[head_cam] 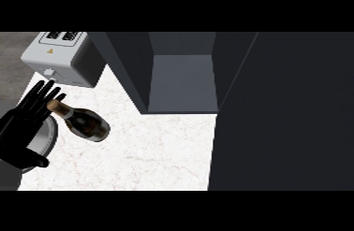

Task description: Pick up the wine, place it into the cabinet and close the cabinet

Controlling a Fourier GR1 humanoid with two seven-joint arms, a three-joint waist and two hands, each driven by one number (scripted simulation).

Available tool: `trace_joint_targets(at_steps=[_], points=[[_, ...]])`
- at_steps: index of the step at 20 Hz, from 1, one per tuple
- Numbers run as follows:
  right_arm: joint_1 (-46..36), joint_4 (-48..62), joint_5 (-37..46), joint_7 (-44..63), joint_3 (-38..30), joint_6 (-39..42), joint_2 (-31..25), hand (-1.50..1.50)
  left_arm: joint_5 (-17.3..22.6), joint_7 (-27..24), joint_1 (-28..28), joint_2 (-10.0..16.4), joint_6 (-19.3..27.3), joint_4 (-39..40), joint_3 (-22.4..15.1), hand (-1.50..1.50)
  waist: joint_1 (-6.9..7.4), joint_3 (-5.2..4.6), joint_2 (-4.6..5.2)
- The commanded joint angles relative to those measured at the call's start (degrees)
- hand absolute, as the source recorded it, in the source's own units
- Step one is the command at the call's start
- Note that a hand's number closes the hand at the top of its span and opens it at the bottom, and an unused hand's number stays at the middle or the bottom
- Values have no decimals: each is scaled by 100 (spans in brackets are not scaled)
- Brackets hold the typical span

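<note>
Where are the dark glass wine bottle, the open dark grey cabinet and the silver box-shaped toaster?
Dark glass wine bottle (90, 124): head view, on its wide body.
Open dark grey cabinet (183, 83): head view, on its bare inner shelf.
Silver box-shaped toaster (54, 57): head view, on its light side panel.

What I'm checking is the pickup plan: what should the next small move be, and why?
Probably shift the left hand right and close it round the wine bottle. The hand is open by the bottle's neck and grips nothing, the bottle rests on the counter outside the open cabinet, and the right hand is not in view.
</note>
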Motion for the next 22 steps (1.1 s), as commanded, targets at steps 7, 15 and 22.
trace_joint_targets(at_steps=[7, 15, 22], points=[[172, -902, -291, 384, 68, 13, 26, -150, -1002, -1557, -572, 138, -432, 1861, -64, -150, -89, -25, 26], [190, -753, -580, 342, -200, 196, 10, -150, -1337, -2012, -821, 300, -466, 2497, -229, -150, -51, -21, 22], [-335, -565, -624, 585, -505, 53, -35, -150, -1781, -2632, -741, -10, -120, 2734, -584, -150, -7, -22, 19]])
